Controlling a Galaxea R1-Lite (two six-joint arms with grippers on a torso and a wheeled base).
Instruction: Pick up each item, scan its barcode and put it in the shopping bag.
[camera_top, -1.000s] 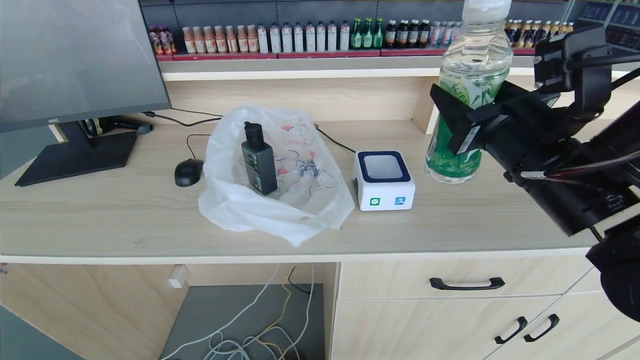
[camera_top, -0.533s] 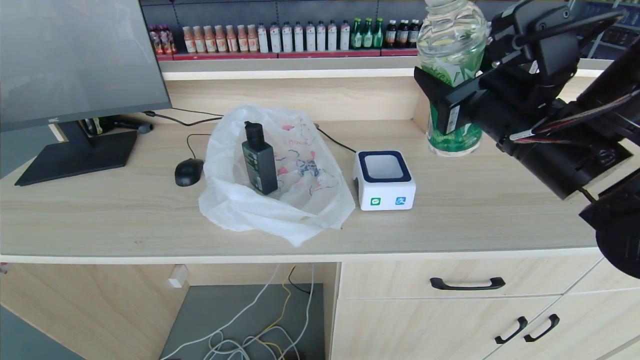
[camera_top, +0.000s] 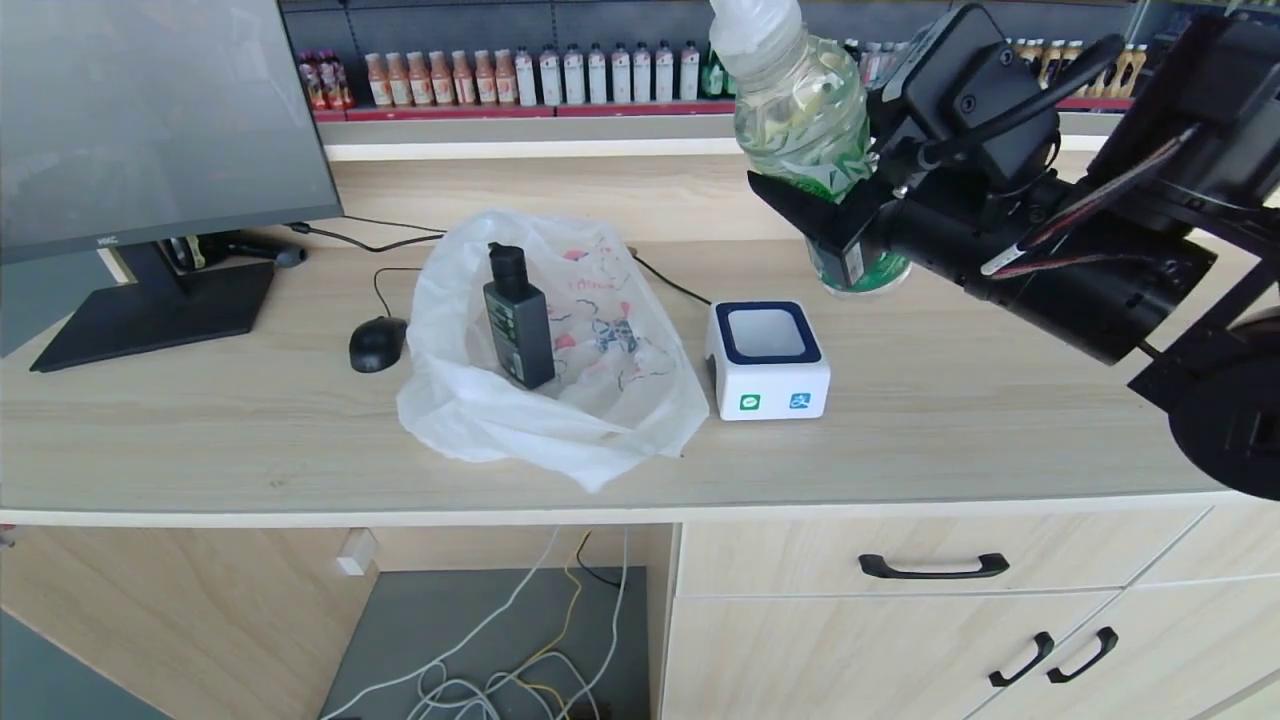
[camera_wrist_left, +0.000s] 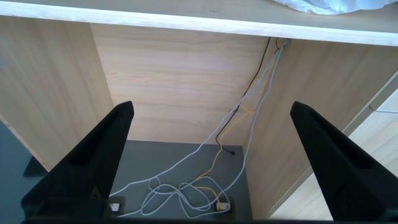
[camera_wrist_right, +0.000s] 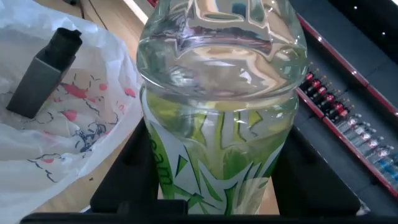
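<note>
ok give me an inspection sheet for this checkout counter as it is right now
surface: wooden counter, no spills seen
job's things: drink bottle held tilted above the counter, beyond the scanner; black bottle standing in the open shopping bag
clutter: mouse and monitor left of the bag
grippers: right claw shut on the drink bottle; left claw open, empty, in front of the counter edge
cables: loose cables hanging under the counter; thin cable running to the scanner
surroundings: shelf of drinks behind; drawers below
</note>
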